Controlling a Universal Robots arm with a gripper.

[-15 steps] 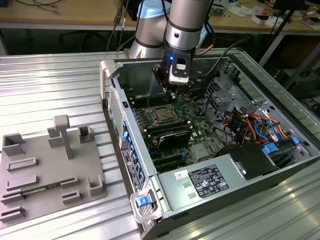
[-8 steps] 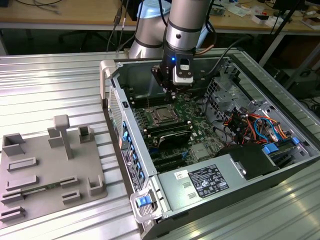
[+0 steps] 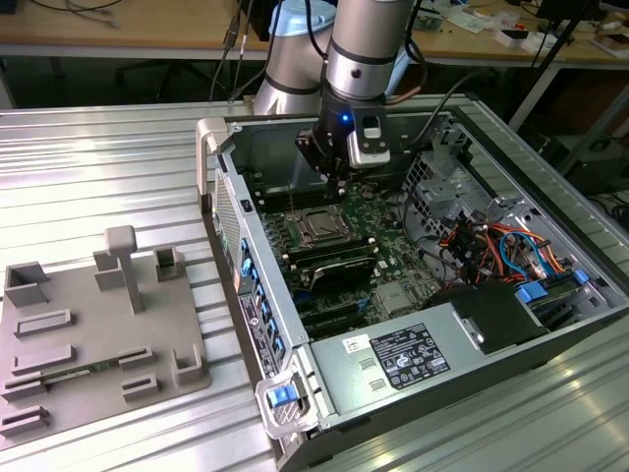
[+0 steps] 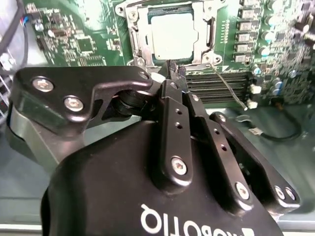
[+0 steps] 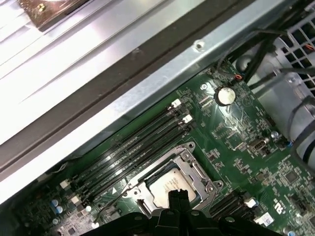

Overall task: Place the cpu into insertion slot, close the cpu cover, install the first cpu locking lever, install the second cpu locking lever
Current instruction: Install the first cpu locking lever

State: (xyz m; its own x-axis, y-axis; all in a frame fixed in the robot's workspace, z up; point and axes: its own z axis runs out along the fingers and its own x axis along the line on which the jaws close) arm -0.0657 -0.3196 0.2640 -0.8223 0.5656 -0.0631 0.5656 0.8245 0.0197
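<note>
Pincer (image 4: 173, 70) tips are pressed together with nothing between them, low inside the open computer case (image 3: 228, 192) and over the green motherboard (image 5: 236, 142). Just ahead of the tips, in both wrist views, lies the cpu (image 4: 172, 30), its dull silver top seated flat in the insertion slot (image 4: 210, 34). The cpu cover (image 4: 137, 34) looks folded down around it, and the chip shows through its window. A thin wire lever (image 4: 229, 84) runs out from the socket corner near the tips and slants across the black memory slots (image 4: 202, 91); I cannot tell whether it is latched. A round coin battery (image 5: 225, 95) sits on the board farther off. Well away from the pincer, at the case's other end, is the grey power supply box (image 3: 393, 359). Outside the case, towards the exterior view's left, a grey fixture tray (image 3: 98, 334) rests on the ribbed metal table (image 3: 98, 167).
</note>
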